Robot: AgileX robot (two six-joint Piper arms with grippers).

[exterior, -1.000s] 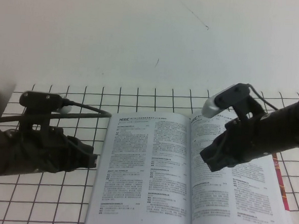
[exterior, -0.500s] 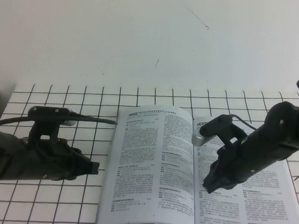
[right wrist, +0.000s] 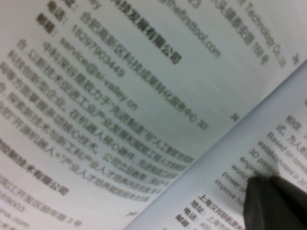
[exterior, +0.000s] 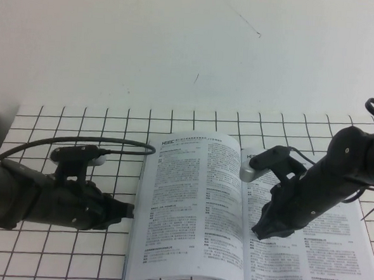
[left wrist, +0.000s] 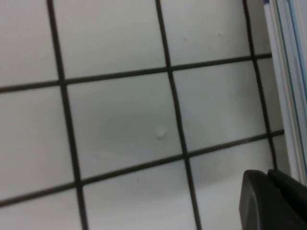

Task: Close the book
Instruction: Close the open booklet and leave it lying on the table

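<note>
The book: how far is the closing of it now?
Nothing looks done yet: the book lies open on the grid table. In hand: the left gripper is at the left page's outer edge, the right gripper over the right page near the spine. Left: fold one half over the other.

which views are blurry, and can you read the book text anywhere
High view: even light, book print too small to read; left gripper at the book's left edge, right gripper on its right page. Left wrist view: soft, grid lines smeared. Right wrist view: close on the page, print blurred, larger characters partly legible.
</note>
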